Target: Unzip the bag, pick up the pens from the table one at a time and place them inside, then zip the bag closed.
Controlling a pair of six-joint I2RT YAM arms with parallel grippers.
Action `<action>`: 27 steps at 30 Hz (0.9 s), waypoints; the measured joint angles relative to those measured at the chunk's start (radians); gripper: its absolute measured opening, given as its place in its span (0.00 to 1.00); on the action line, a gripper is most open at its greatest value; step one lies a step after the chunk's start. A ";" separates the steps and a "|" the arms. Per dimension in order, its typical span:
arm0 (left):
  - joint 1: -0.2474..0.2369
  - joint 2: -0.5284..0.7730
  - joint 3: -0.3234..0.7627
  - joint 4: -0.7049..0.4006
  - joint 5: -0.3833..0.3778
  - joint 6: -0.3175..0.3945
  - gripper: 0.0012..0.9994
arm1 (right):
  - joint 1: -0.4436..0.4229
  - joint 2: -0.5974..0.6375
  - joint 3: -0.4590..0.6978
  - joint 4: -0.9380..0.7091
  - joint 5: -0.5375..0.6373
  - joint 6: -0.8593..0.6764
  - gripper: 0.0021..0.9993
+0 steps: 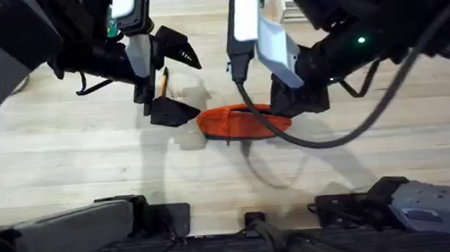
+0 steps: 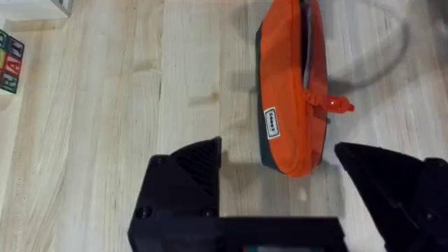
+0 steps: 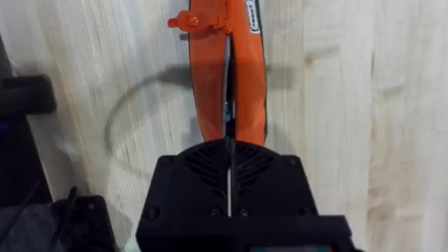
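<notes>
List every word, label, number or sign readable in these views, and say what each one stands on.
"A", with a partly cut-off letter beside it: on the faces of the toy letter blocks at the table's edge in the left wrist view.
Small white label on the side of the orange bag, with dark print: too small to read.
The same label at the bag's far end in the right wrist view: also unreadable.
No other text.
</notes>
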 joint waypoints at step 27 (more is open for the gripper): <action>0.000 0.000 0.000 0.003 0.000 0.000 0.99 | 0.000 0.251 0.000 0.106 -0.044 -0.023 0.03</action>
